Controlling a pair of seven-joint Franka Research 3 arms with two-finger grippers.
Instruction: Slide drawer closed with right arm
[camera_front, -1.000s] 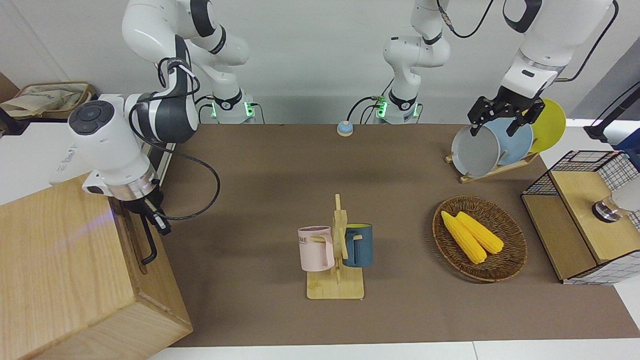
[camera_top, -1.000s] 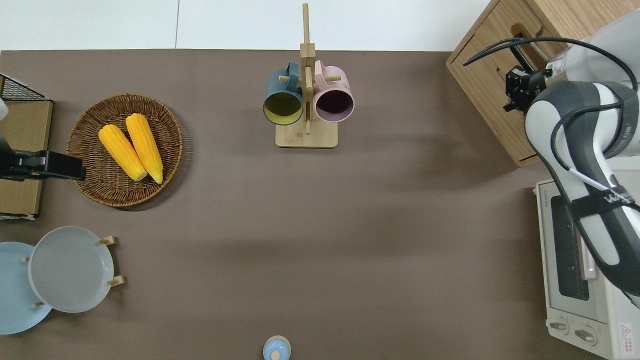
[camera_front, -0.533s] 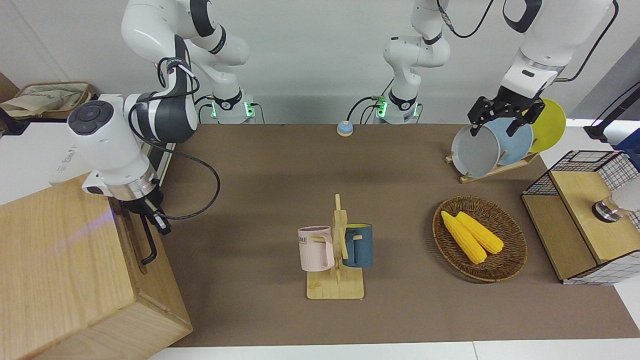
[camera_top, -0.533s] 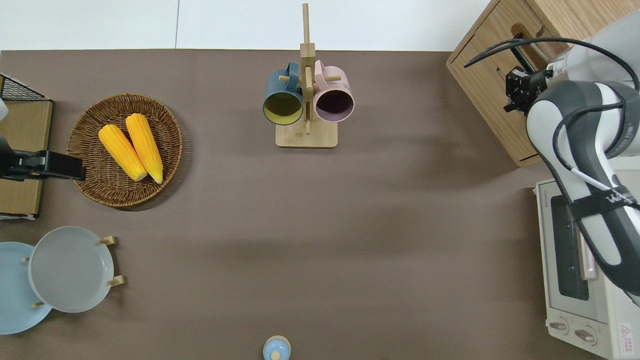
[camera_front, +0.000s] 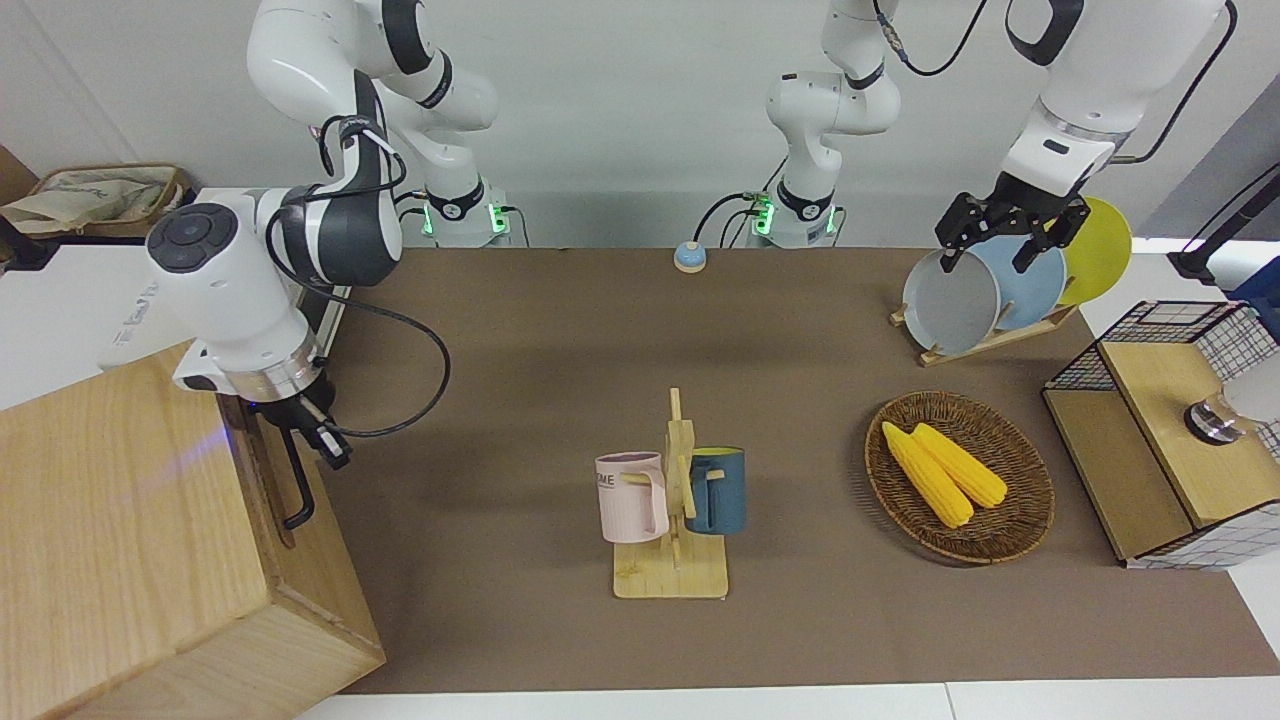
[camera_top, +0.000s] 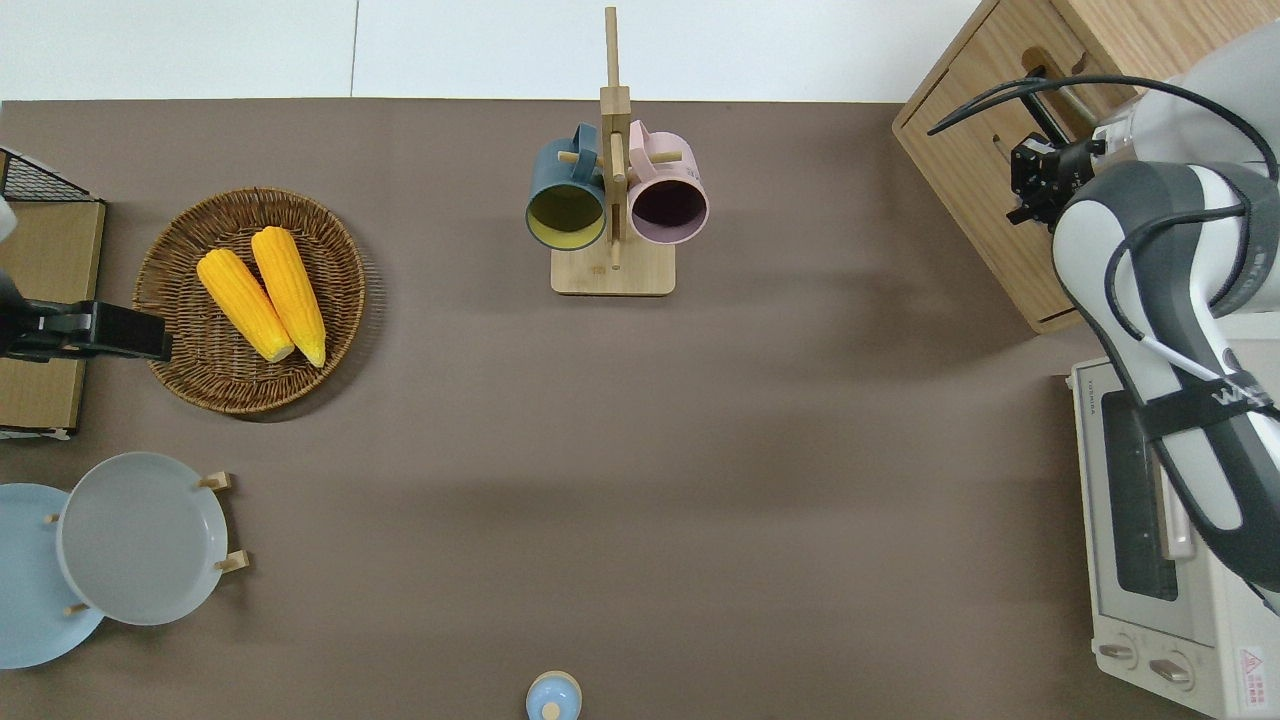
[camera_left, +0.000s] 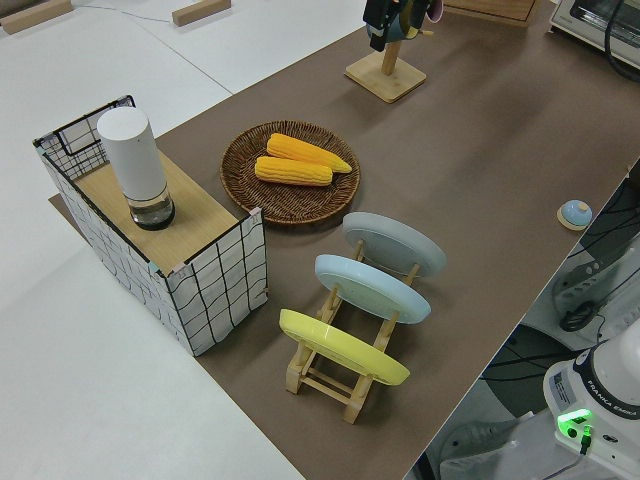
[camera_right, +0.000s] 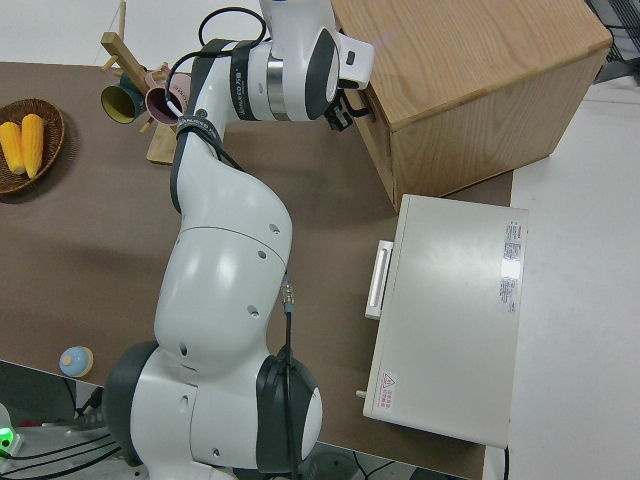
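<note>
At the right arm's end of the table: a big light-wood cabinet (camera_front: 120, 520) stands at the corner farthest from the robots, with the drawer (camera_top: 985, 150) in its front face.
Right gripper (camera_front: 305, 432): it is down against the cabinet front, at the end of the black bar handle (camera_front: 297, 485) nearest the robots.
Grip state: it sits right at the handle, but whether it is clamped on the bar or only touching it cannot be told.
Drawer position: its front looks about level with the cabinet face; no open gap shows in the overhead view.
Right arm (camera_front: 230, 290): the wrist hangs over the cabinet's front edge, a blue glow on the wood beside it and a black cable looping out over the table (camera_front: 520, 330).
Edges: the cabinet's low corner sits at the brown mat's edge farthest from the robots; a white oven (camera_top: 1180, 600) stands nearer to the robots, just beside the cabinet.
Open room: bare mat lies in front of the drawer, up to the mug rack (camera_front: 675, 500) with its 2 mugs mid-table.
Toward the left arm's end: a wicker basket (camera_front: 1010, 540) with 2 corn cobs, a rack of 3 plates, and a mesh-sided wood box.
Left gripper (camera_front: 990, 250): parked, fingers spread.
</note>
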